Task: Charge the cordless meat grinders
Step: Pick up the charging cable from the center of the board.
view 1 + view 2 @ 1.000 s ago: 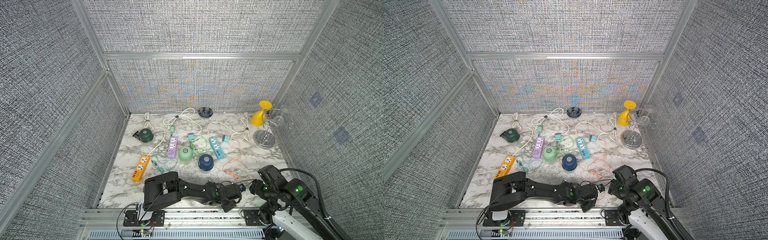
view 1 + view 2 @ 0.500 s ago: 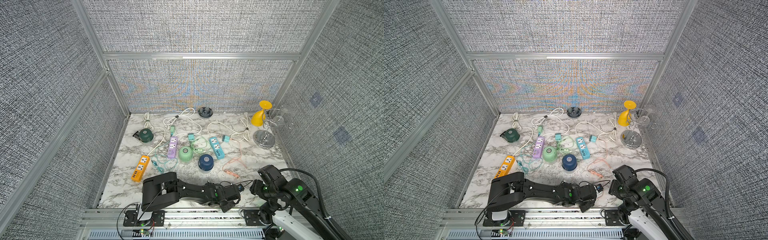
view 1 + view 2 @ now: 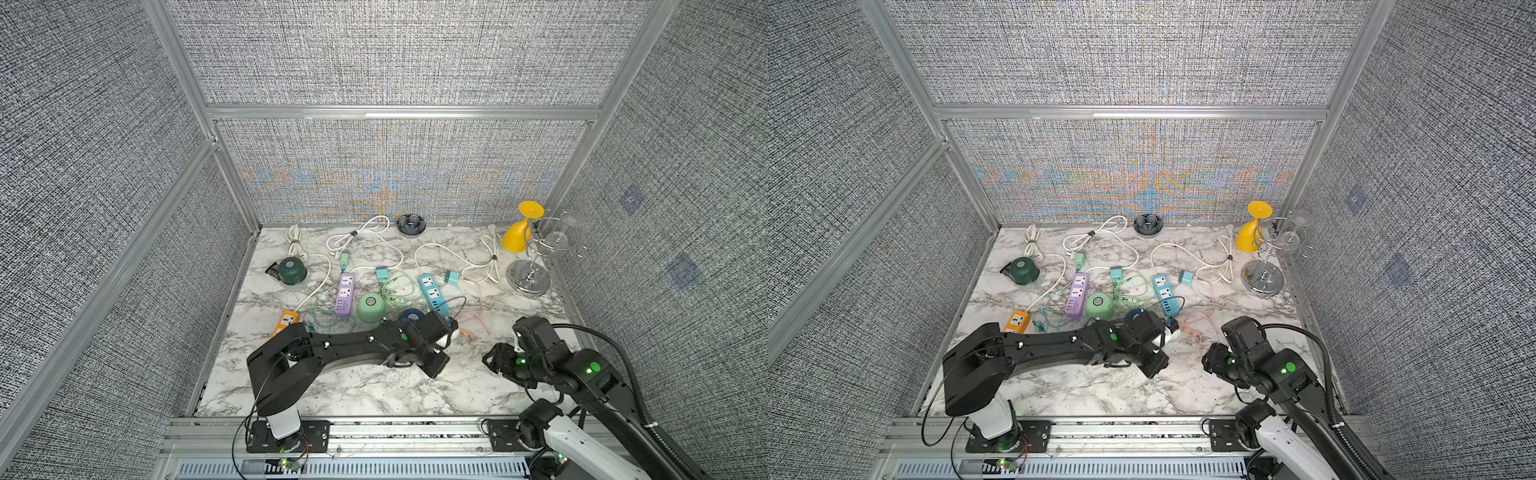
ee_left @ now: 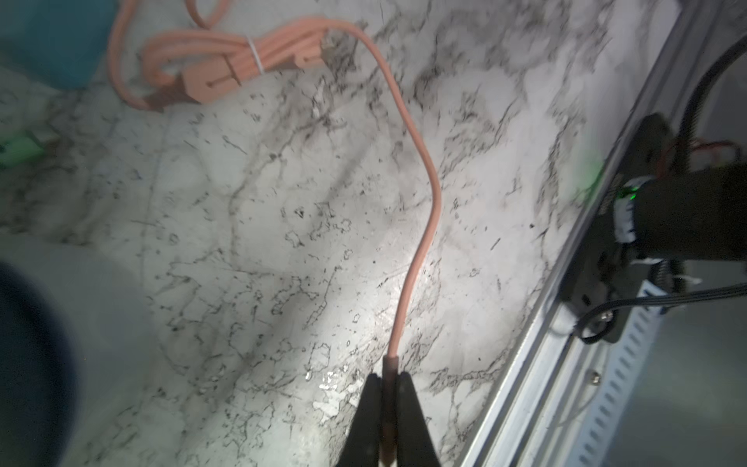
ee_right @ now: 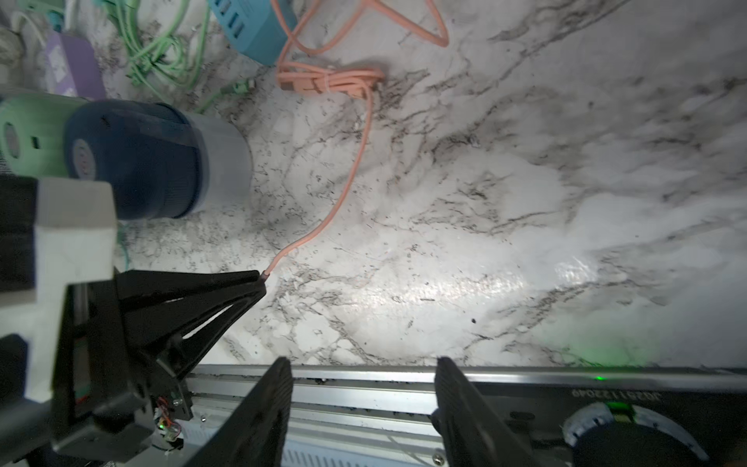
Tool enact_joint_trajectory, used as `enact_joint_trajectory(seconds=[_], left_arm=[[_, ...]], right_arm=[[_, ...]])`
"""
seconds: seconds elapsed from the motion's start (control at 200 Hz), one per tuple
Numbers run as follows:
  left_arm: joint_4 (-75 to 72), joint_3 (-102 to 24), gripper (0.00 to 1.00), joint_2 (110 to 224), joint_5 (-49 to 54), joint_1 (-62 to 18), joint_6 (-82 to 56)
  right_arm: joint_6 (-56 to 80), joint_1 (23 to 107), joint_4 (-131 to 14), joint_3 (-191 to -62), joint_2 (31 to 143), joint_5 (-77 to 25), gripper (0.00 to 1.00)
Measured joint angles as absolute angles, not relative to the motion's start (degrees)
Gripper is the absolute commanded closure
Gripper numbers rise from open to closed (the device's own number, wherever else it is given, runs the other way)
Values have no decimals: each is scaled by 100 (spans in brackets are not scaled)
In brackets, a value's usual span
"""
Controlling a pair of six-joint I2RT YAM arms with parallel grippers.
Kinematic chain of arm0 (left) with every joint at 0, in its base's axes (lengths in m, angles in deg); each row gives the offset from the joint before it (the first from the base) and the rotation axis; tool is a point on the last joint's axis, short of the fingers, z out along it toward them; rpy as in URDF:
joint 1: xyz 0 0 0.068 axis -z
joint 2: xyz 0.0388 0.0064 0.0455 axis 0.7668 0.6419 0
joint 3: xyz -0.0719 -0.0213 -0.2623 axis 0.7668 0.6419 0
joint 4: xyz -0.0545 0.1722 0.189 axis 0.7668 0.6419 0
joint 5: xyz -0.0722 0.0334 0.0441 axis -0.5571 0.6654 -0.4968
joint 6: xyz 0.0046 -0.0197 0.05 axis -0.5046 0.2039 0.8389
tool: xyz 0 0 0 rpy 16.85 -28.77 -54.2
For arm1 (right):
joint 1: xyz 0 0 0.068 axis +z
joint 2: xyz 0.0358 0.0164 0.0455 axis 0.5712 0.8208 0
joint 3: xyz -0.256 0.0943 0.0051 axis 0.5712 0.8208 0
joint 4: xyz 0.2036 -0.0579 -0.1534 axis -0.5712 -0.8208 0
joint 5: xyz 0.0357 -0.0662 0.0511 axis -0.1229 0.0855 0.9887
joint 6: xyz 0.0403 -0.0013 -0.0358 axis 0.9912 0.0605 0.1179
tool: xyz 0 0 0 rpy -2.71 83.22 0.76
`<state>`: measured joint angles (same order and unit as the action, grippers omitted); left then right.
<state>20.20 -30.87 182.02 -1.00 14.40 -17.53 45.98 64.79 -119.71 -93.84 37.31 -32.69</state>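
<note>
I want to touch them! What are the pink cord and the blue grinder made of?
Pink cord: probably soft rubbery plastic, matte; it bends in smooth loops. Navy blue grinder: dark top looks like matte plastic; its base is see-through and cloudy, likely clear plastic, maybe glass.

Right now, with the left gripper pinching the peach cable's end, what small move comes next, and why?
Probably carry that end toward the navy blue grinder. The left gripper is shut on the tip of the peach cable, the grinder stands close by, and the right gripper hangs open, holding nothing.
</note>
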Motion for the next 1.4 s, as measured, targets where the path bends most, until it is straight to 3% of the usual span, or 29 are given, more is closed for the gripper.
enact_joint_trajectory(seconds=[0.2, 0.335, 0.57, 0.76, 1.016, 1.236, 1.401], left_arm=[[2074, -3415, 100, 17872, -1539, 529, -2035], [1838, -3382, 100, 17633, -2382, -4, -2483], [1539, -3588, 100, 17817, -3453, -345, -3084], [1718, -3638, 100, 17845, -4011, -691, -3078], [2667, -3732, 100, 17830, -4408, -955, -2476], [3526, -3730, 100, 17671, -4721, -1163, -1843], [4286, -3728, 100, 17570, -4841, -1231, -1263]], right_arm=[[4742, 6243, -10812, -9454, 4260, -2554, 56], [5328, 6059, -9704, -9089, 4286, -2040, 58], [5675, 5959, -8380, -9035, 4339, -1463, 40], [4279, 5843, -8909, -10215, 4914, -950, 43], [1809, 6046, -10568, -11295, 5661, -805, 37], [246, 7467, -10996, -11428, 5523, -2095, 34], [-700, 7985, -10727, -11419, 5635, -2891, 36]])
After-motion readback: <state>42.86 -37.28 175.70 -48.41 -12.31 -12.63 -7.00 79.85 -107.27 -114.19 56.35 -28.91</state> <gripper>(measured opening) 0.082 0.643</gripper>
